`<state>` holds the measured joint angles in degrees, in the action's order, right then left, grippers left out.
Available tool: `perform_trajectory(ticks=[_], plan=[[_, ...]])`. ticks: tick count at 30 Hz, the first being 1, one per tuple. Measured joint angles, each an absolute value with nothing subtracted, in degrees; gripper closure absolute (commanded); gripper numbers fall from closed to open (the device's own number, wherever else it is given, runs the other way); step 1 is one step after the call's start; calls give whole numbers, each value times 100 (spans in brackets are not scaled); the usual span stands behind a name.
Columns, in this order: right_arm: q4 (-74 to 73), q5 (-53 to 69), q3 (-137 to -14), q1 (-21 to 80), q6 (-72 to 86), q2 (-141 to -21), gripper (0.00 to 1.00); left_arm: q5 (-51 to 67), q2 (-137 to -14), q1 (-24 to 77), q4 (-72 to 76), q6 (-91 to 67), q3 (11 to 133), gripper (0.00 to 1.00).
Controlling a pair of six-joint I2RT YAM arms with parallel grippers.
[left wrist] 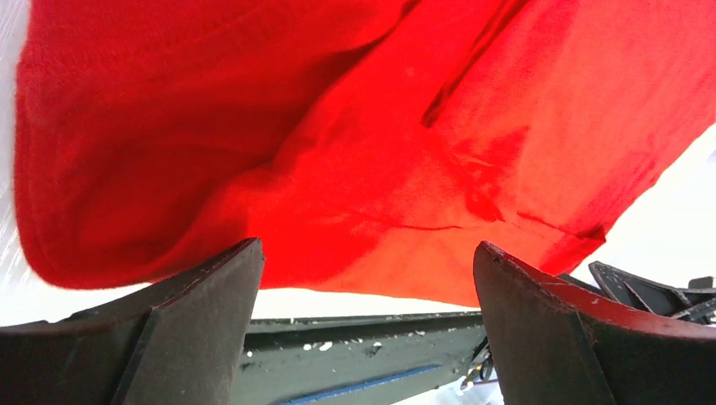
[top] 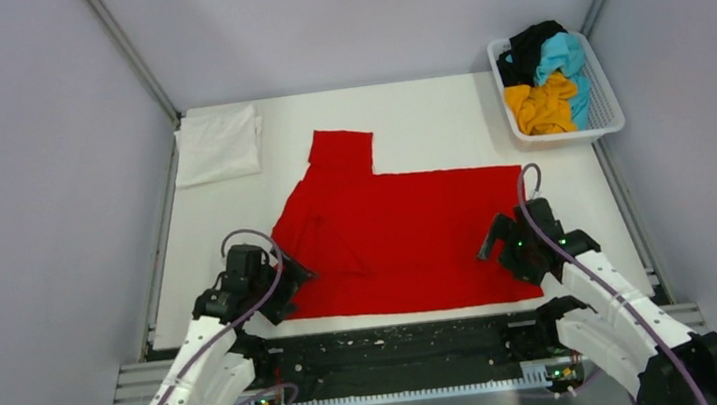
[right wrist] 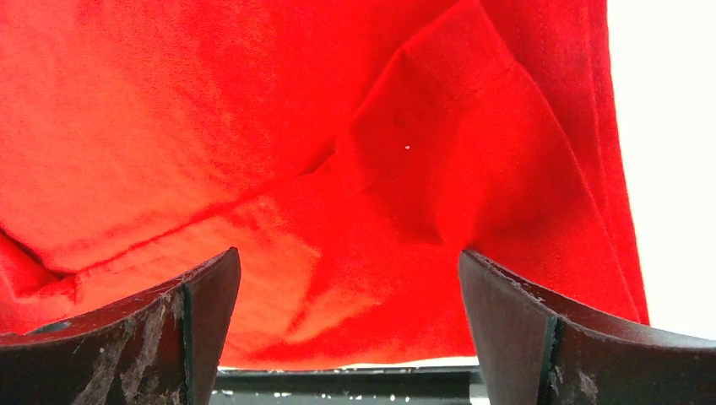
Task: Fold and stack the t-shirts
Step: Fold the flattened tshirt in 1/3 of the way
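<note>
A bright red t-shirt (top: 398,233) lies spread flat in the middle of the white table, one sleeve (top: 341,152) pointing to the far side. It fills both wrist views (left wrist: 338,143) (right wrist: 321,152). My left gripper (top: 287,275) hovers open over its near left corner, nothing between the fingers (left wrist: 203,312). Over the near right corner my right gripper (top: 492,239) also stands open and empty, fingers (right wrist: 515,321) wide apart. A folded white t-shirt (top: 219,145) rests at the far left. Orange-yellow (top: 542,106), turquoise (top: 563,58) and black (top: 529,47) t-shirts sit crumpled in the basket.
A white mesh basket (top: 611,116) stands at the far right corner. The table's near edge is a dark metal rail (top: 400,344), seen below the shirt hem in both wrist views. Grey walls with metal posts close in the left, right and far sides.
</note>
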<state>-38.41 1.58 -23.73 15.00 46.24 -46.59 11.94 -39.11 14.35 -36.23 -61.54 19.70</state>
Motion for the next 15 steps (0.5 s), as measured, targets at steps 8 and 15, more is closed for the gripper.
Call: perform_trajectory(ticks=[8,15], plan=[[-3806,237,-2910,1500,4252,-4648,1,1216,-4401,1448,-3813,-5776,3188,5],[-3634,246,-2969,1500,4154,-4663,1,1131,-6355,1625,-3385,-5404,3721,31]])
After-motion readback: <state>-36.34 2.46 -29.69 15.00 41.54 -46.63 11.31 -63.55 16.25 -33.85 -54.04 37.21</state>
